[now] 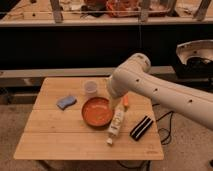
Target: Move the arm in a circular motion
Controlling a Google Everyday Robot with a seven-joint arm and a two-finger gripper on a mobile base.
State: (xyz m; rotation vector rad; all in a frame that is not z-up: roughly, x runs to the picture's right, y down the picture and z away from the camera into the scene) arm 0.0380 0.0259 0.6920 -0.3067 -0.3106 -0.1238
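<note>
The arm [150,87] is a thick cream-white tube with small dark screw holes. It comes in from the lower right edge and ends at a rounded joint [131,72] above the back right part of the wooden table [60,145]. The joint hangs over the far rim of an orange bowl [97,111]. Past this joint the gripper shows, open and pointing down near the bowl's right rim, well above the table.
On the table stand a clear cup [90,88], a blue sponge [66,102], a white bottle [116,125] lying down, an orange item [125,101] and a black block with a white stripe [141,127]. A dark shelf runs behind. A grey round machine part [197,55] sits at right.
</note>
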